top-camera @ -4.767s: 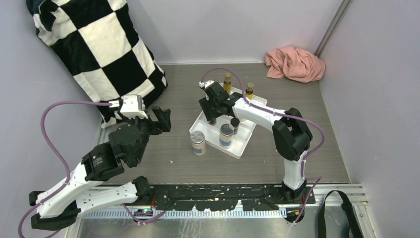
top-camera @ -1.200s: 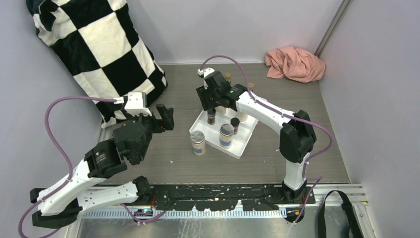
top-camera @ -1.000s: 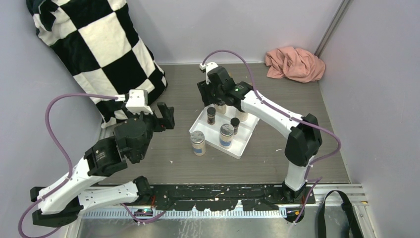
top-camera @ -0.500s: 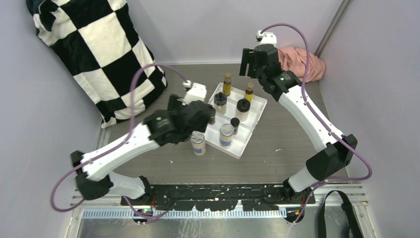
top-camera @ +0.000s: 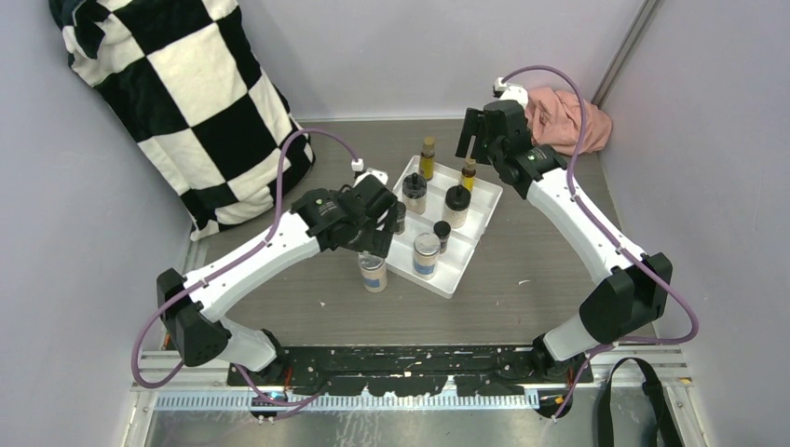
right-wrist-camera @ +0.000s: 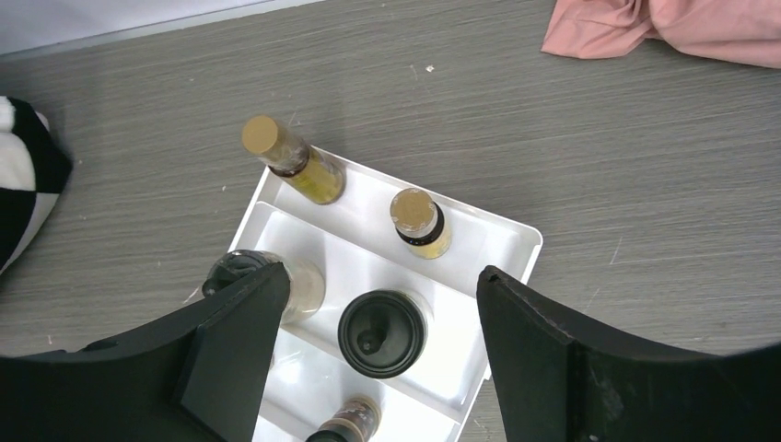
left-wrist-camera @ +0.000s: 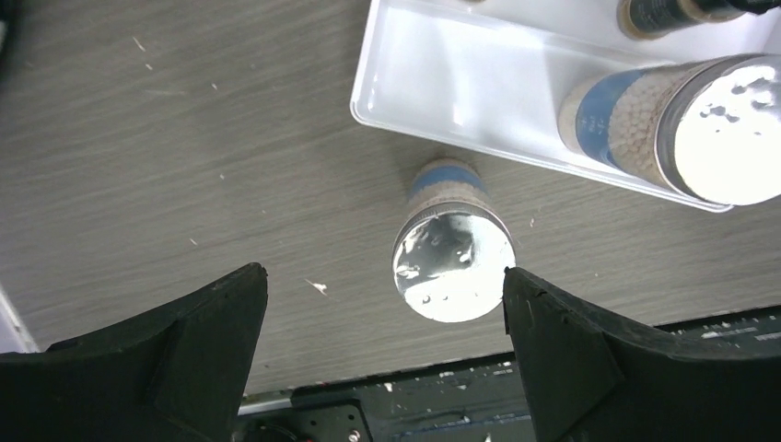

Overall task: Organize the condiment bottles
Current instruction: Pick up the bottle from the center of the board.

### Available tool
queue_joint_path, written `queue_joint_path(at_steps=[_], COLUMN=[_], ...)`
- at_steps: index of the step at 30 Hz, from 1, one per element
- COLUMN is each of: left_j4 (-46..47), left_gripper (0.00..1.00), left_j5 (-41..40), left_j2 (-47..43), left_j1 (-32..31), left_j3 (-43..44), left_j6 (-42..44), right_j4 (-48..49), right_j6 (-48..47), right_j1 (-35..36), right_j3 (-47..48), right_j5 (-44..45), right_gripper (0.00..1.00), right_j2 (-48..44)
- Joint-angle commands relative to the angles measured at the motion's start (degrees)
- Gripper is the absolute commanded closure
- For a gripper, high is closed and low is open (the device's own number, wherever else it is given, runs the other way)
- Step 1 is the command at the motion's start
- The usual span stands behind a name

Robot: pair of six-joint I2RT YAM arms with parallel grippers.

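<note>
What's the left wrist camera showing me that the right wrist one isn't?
Left wrist only: a silver-lid jar standing on the table just outside the white tray, and a second silver-lid jar inside it. Right wrist only: two amber bottles, a black-lid jar and the pink cloth. Both: the white tray, from opposite ends.

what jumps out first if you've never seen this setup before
A white tray mid-table is crowded with upright spice bottles, and one silver-lidded jar stands alone on the table just outside its near left side. The left gripper is open above that jar, and the right gripper is open over the tray's far end. A black-and-white checkered blanket fills the far left corner.
</note>
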Motion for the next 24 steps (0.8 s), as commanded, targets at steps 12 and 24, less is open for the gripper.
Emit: queue_joint_path(at_steps=[12,24], left_j4=[6.7,7.1], left_gripper=[0.0,0.0], left_j5=[18.1,19.3], left_j2=[-1.6,-0.1], left_j1=[5.0,6.0], left_j3=[-4.4,-6.4], left_j6=[-3.5,-2.7], right_j4=[3.6,3.0], right_j6=[0.6,1.5], right_j1=[-0.1,-4.9], right_j3=[-1.3,-1.3], right_j5=[1.1,2.7], right_gripper=[0.18,0.18], right_j2=[-0.8,-0.8])
